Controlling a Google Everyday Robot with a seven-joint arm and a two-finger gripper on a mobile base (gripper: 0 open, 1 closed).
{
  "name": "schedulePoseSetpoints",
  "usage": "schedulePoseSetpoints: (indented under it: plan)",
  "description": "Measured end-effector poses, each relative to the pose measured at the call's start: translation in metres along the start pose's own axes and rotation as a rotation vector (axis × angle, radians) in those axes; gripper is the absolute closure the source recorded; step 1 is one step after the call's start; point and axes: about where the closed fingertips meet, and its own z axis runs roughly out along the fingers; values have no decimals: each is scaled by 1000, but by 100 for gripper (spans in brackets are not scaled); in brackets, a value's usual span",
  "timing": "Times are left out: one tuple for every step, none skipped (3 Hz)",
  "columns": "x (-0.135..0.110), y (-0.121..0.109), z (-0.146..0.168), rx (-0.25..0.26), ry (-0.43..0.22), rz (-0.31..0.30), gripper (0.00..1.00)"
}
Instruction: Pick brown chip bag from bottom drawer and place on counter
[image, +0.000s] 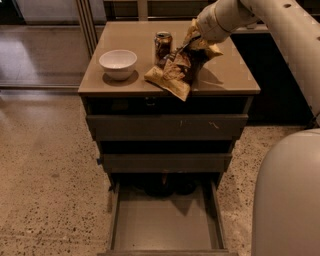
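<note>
The brown chip bag (176, 71) lies on the counter (227, 75), crumpled and tilted. Its lower cream-tan end reaches the counter's front edge and pokes a little over it, while its upper end rises toward 1 o'clock. That upper end is pinched in the hand (196, 38), whose fingers are closed into the crinkled top of the bag and mostly hidden by it. The hand hangs over the back right part of the counter, and the pale arm (280, 22) runs off from it toward 2 o'clock.

Just beside the bag, at about 11 o'clock, a gold can (163, 45) stands upright; whether the two touch cannot be told. Farther off at 9 o'clock, a white bowl (118, 63) sits near the counter's left edge, apart from both.

Below the counter, at 6 o'clock from the bag, the two upper drawers (167, 127) are pushed in. The bottom drawer (165, 225) is pulled out, showing its flat grey floor. Some dark shapes (165, 187) sit in shadow at its back, too dim to name.
</note>
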Motion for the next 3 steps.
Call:
schedulePoseSetpoints:
  plan:
    - [0,0,0,0,0,0,77]
    - [0,0,0,0,0,0,53]
    - [0,0,0,0,0,0,29]
